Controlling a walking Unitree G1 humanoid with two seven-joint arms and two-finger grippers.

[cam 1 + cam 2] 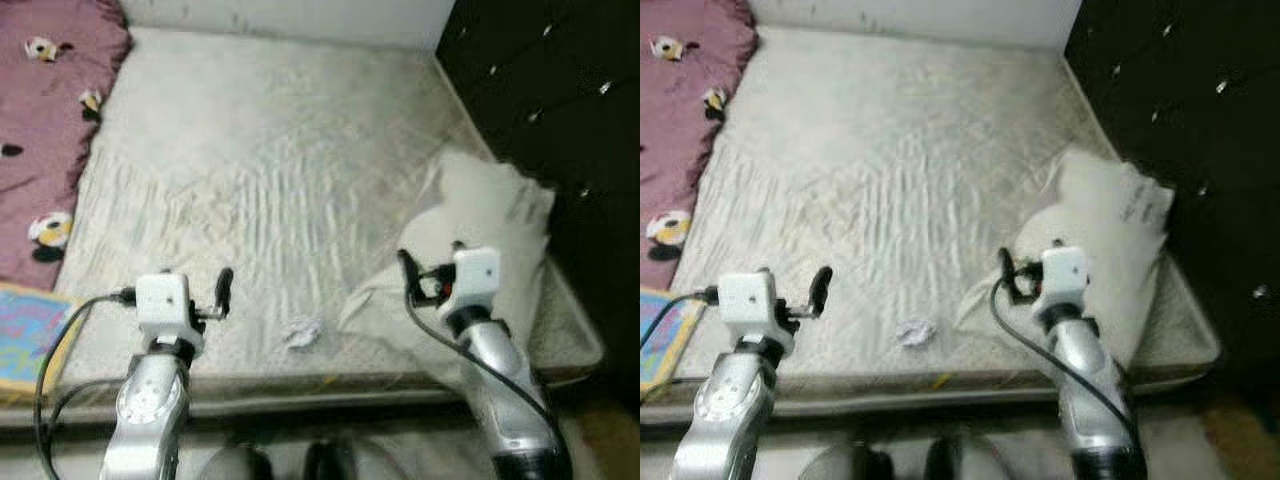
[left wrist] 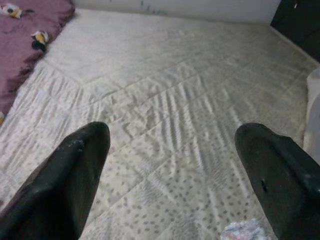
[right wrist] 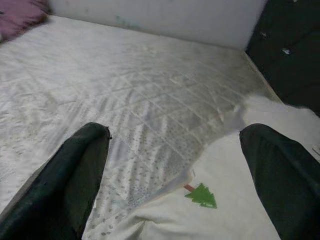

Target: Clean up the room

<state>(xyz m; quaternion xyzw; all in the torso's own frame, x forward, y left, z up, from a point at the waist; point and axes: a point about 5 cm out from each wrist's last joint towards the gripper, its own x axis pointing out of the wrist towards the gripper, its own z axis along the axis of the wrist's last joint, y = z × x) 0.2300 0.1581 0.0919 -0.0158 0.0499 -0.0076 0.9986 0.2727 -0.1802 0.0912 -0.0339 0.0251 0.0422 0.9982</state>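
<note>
A bare white quilted mattress (image 1: pixel 270 150) lies before me. A small crumpled tissue (image 1: pixel 302 333) rests near its front edge, between my two arms. A white pillow (image 1: pixel 490 220) with a small green tree print (image 3: pixel 201 196) slumps at the mattress's right side. My left gripper (image 1: pixel 205 290) hovers open over the front left of the mattress, holding nothing, with the tissue (image 2: pixel 245 231) well below and off to its right. My right gripper (image 1: pixel 425 275) is open too, right over the pillow's near left edge (image 3: pixel 235 200).
A pink blanket (image 1: pixel 45 110) with small panda-like prints covers the left side. A colourful flat book or mat (image 1: pixel 25 335) lies at the front left corner. A black tufted panel (image 1: pixel 560 90) stands along the right, and a pale wall runs behind the bed.
</note>
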